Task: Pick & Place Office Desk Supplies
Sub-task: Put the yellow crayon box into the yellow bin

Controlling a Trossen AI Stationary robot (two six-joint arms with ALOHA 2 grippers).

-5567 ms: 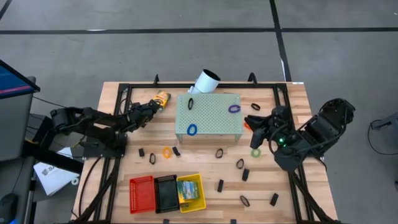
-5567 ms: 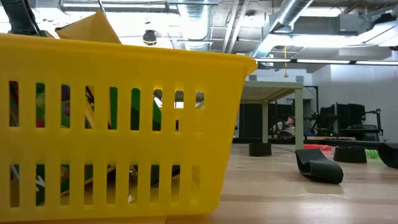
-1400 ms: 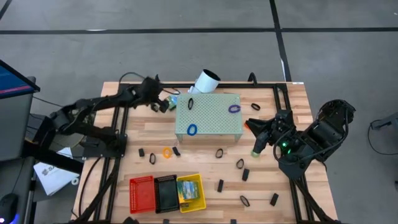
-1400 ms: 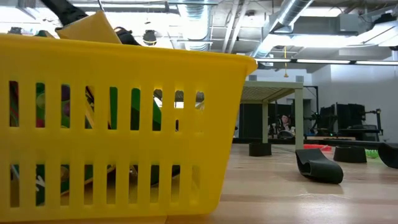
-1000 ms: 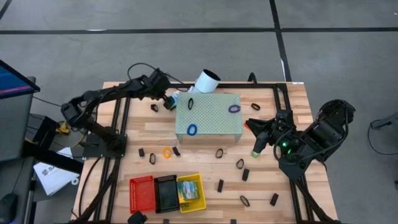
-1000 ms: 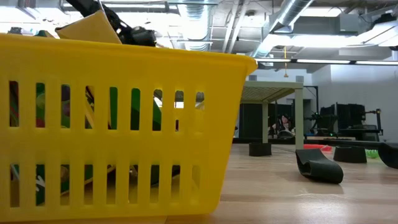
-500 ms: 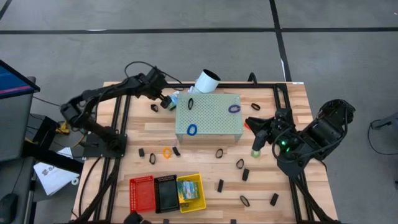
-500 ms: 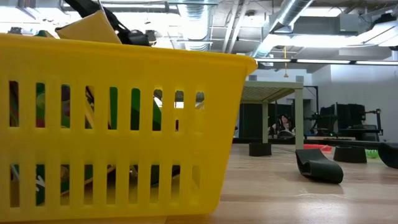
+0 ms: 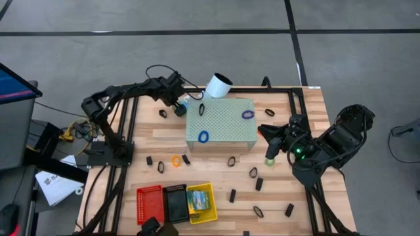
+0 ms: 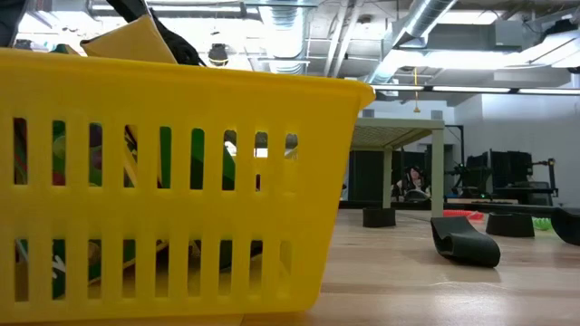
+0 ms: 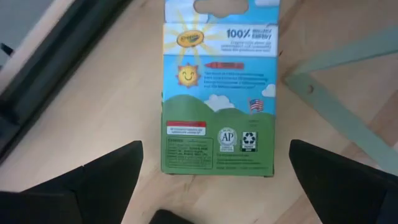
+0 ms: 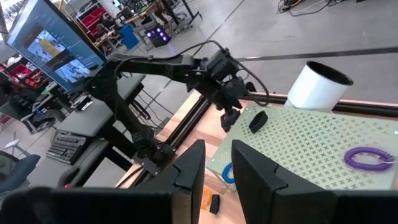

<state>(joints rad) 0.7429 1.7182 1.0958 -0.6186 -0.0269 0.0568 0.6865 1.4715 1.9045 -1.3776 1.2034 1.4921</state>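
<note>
Left hand [image 9: 178,105] hovers at the far left of the worktop [image 9: 305,124], just beside the pale green block [image 9: 220,123], its 2 fingers [image 11: 106,174] spread wide open and gripping nothing. Lying flat on the wood between those fingers is a crayon box [image 11: 217,87], back side up, showing a sun, green hills and small print; the fingers stand clear of both its sides. A white tube [image 9: 217,86] leans at the far edge of the block.

Right hand [image 9: 270,139] waits at the right of the worktop, near the block's right edge, fingers [image 12: 186,165] close together with a narrow gap; whether they hold anything cannot be told.

On the block lie a blue loop [image 9: 203,136], a purple loop [image 9: 247,114] and a black loop [image 9: 201,109]. An orange loop [image 9: 176,160] and a green loop [image 9: 270,160] lie on the wood in front of the block, among scattered black clips and black loops. At the near edge stand 3 small baskets: red [image 9: 149,204], black [image 9: 174,204] and yellow [image 9: 210,190], the yellow one holding a printed box [image 9: 198,200]
</note>
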